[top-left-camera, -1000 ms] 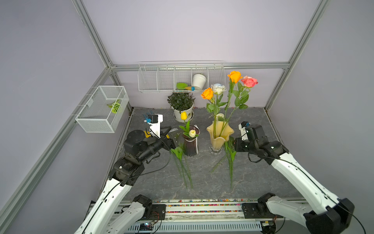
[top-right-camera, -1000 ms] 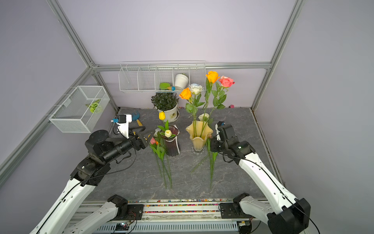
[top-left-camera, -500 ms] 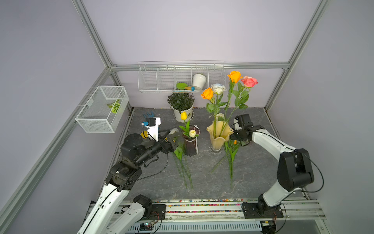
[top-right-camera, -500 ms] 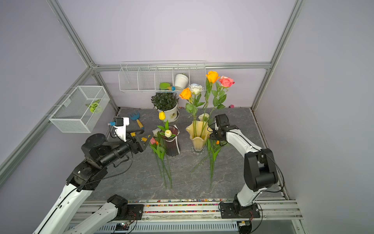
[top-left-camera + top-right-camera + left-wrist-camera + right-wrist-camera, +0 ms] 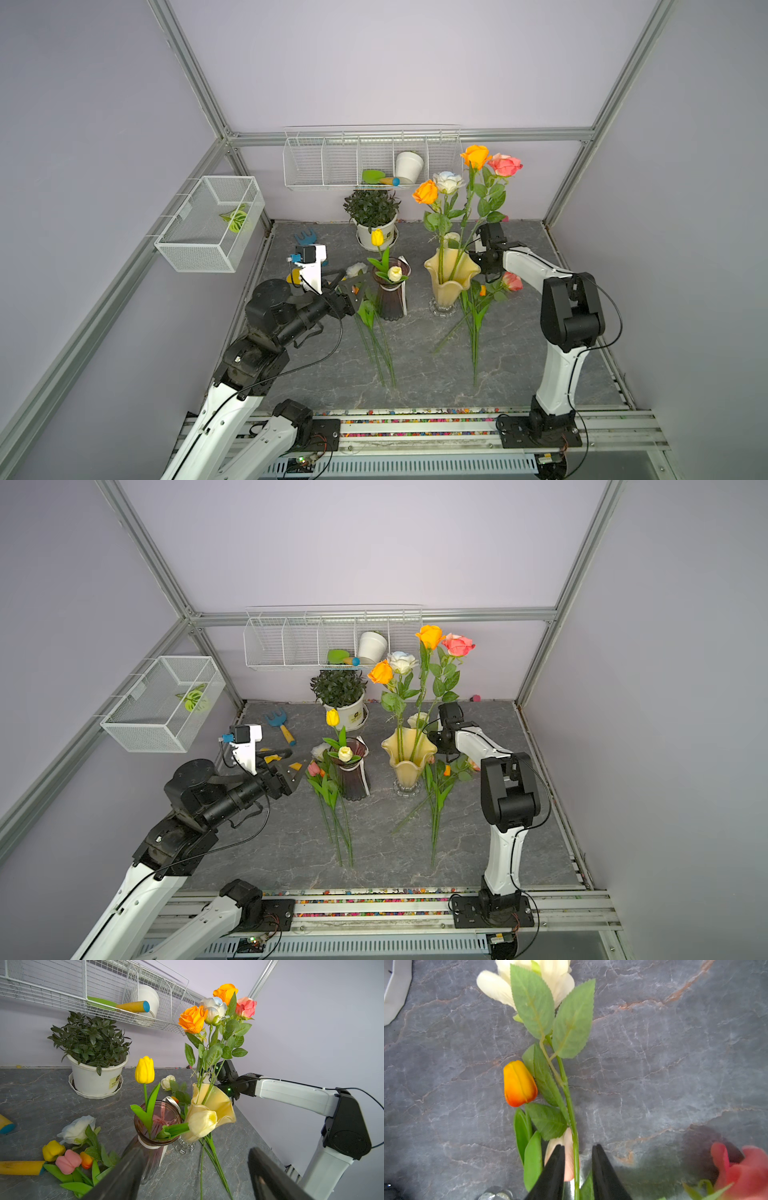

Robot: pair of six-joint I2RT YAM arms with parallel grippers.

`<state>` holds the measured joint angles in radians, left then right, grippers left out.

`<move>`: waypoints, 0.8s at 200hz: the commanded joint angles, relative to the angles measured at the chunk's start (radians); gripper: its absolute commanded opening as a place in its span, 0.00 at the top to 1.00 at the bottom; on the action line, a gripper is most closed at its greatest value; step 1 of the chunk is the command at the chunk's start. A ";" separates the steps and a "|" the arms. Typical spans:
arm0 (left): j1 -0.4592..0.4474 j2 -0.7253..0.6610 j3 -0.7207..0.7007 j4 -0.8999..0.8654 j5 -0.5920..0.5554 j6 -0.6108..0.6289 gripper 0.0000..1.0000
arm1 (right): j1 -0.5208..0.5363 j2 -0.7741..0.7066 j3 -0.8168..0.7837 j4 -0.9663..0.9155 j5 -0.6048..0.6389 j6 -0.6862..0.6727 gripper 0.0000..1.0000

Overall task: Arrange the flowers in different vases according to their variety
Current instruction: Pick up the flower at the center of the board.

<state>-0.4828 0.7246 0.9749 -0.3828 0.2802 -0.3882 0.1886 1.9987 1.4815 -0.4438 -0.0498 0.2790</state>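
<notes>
Pale yellow wavy-rimmed vase (image 5: 444,286) holds four tall roses (image 5: 426,192). Close beside it, the dark purple ribbed vase (image 5: 390,299) holds yellow and cream tulips (image 5: 377,237). Just behind the yellow vase, the right pincer (image 5: 577,1147) stands slightly apart astride a lying cream rose (image 5: 564,985) stem. The left pincer (image 5: 195,1153) gapes wide.

Marbled tabletop (image 5: 519,374): vases (image 5: 446,282), loose flowers (image 5: 474,328), perhaps a rake (image 5: 307,237)

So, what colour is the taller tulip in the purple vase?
Yellow tulip; clearest in left wrist view.

Two vases (image 5: 441,286), seven roses (image 5: 426,192), seven tulips (image 5: 377,237), two baskets (image 5: 199,249), one potted plant (image 5: 372,208).
</notes>
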 commanded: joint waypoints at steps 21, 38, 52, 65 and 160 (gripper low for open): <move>0.000 -0.006 -0.022 0.010 -0.022 -0.006 0.17 | -0.005 0.038 0.016 -0.004 -0.053 -0.007 0.71; 0.000 -0.003 -0.023 0.011 -0.025 -0.006 0.17 | -0.004 0.046 0.008 0.002 -0.061 -0.001 0.71; 0.000 0.001 -0.025 0.011 -0.026 -0.007 0.17 | -0.005 0.050 0.004 0.002 -0.057 -0.001 0.71; 0.000 0.002 -0.026 0.013 -0.026 -0.006 0.17 | -0.004 0.053 -0.001 0.001 -0.049 -0.001 0.72; -0.001 0.006 -0.029 0.017 -0.029 -0.003 0.17 | -0.005 0.083 0.007 -0.012 -0.047 0.006 0.81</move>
<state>-0.4828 0.7315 0.9569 -0.3790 0.2584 -0.3882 0.1871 2.0621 1.4876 -0.4435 -0.0875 0.2802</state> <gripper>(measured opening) 0.831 0.203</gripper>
